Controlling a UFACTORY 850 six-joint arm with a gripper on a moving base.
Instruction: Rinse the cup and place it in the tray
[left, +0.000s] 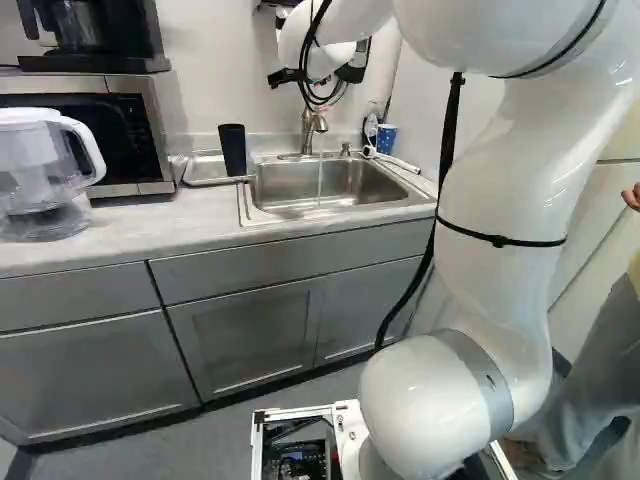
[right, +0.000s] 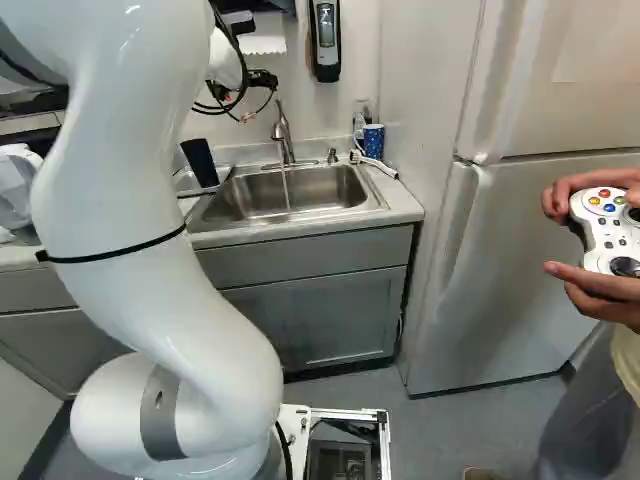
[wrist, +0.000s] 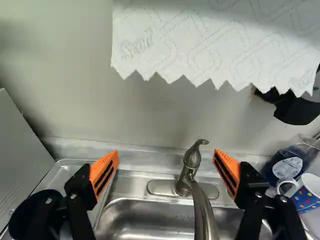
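The gripper (left: 350, 73) hangs above and behind the sink in the left base view, its fingertips hidden there. In the wrist view the gripper (wrist: 165, 162) is open, orange pads wide apart with nothing between them. A dark cup (left: 233, 150) stands, slightly tilted, at the metal tray (left: 203, 168) left of the sink; whether it rests fully inside, I cannot tell. Beside one finger in the wrist view is a dark round shape, probably its rim. Thin water runs from the faucet (wrist: 192, 172) into the sink (right: 285, 195). A blue dotted cup (right: 373, 141) stands right of the sink.
Paper towel (wrist: 200, 40) hangs from above, ahead of the gripper. A bottle (wrist: 290, 162) stands by the dotted cup. A pitcher (left: 40, 175) and microwave (left: 125, 130) are left of the tray. At the right, beside the fridge (right: 510, 260), hands hold a game controller (right: 610, 230).
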